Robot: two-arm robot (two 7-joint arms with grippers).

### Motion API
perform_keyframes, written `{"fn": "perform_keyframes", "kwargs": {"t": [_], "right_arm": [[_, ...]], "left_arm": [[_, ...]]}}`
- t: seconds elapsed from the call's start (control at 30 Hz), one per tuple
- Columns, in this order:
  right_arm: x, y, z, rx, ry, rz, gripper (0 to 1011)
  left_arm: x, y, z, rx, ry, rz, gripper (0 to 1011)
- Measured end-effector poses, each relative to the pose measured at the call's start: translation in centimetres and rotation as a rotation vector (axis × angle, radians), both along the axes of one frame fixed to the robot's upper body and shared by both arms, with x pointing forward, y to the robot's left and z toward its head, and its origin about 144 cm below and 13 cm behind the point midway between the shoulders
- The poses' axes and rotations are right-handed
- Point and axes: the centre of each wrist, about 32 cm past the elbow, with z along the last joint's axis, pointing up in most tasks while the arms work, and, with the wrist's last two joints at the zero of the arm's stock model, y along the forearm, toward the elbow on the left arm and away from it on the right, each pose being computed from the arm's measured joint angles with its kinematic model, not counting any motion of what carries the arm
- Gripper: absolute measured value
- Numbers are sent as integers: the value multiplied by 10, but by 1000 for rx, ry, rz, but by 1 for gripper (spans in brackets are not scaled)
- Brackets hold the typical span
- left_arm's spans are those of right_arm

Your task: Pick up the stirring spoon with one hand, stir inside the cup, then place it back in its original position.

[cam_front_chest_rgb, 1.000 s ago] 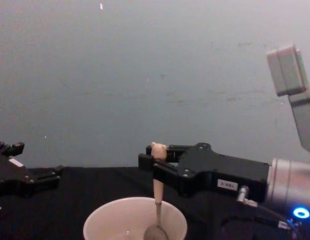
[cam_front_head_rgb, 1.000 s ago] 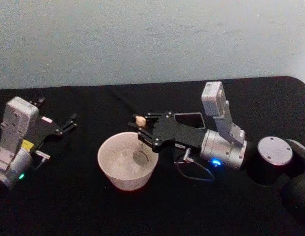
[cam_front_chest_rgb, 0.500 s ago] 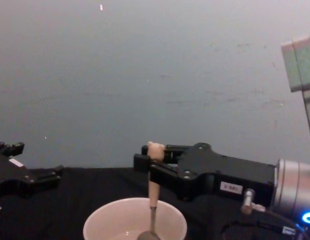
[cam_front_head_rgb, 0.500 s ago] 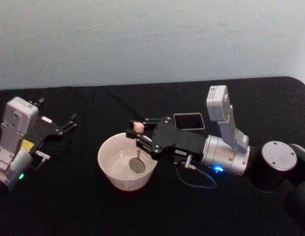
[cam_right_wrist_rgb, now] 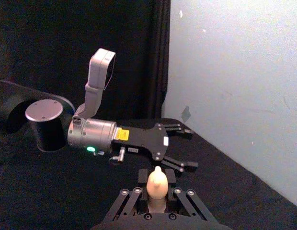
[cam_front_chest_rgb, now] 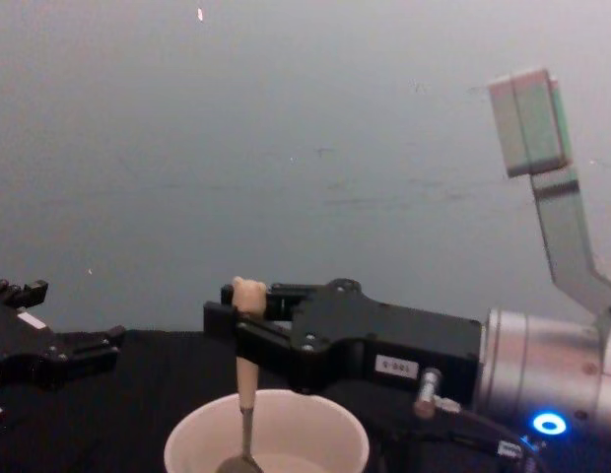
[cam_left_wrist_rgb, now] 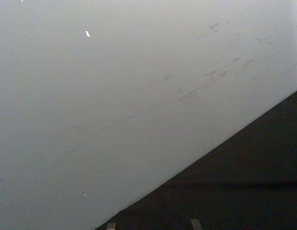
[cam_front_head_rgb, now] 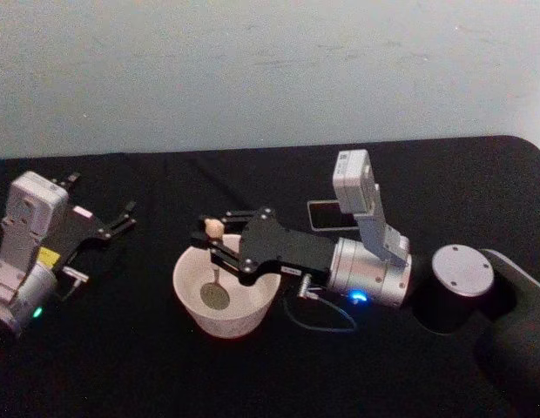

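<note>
The cream cup [cam_front_head_rgb: 223, 324] stands on the black table, a little left of centre. My right gripper [cam_front_head_rgb: 219, 246] is shut on the stirring spoon's peach handle [cam_front_chest_rgb: 247, 379], just under its bear head [cam_front_head_rgb: 213, 225]. The spoon stands nearly upright, its metal bowl [cam_front_head_rgb: 216, 297] down inside the cup on the left side. In the right wrist view the bear head [cam_right_wrist_rgb: 157, 184] sticks up between the fingers. The dark grey holder [cam_front_head_rgb: 321, 214] stands behind the right arm, partly hidden by it. My left gripper [cam_front_head_rgb: 120, 219] rests open at the table's left, apart from the cup.
A pale wall [cam_front_head_rgb: 270, 70] rises right behind the table's far edge. The right arm's black joint housing [cam_front_head_rgb: 455, 277] fills the table's right side. Bare black cloth lies between the left gripper and the cup.
My right gripper has swept left with the spoon, carrying its bowl from the cup's right side to its left side. The left arm has not moved.
</note>
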Motion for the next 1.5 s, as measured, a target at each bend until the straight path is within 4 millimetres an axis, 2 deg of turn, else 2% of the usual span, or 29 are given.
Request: {"fn": "perform_keyframes", "kwargs": {"t": [0.27, 0.6, 1.07, 1.5], "right_arm": [[9, 6, 1, 3, -16, -22, 211], [14, -4, 0, -5, -21, -70, 211], [0, -25, -1, -8, -3, -93, 211], [-11, -18, -5, -7, 22, -51, 211]], "left_arm": [[0, 0, 0, 0, 0, 0, 1001], [0, 0, 0, 0, 0, 0, 1001], [0, 0, 0, 0, 0, 0, 1001], [0, 0, 0, 0, 0, 0, 1001]]}}
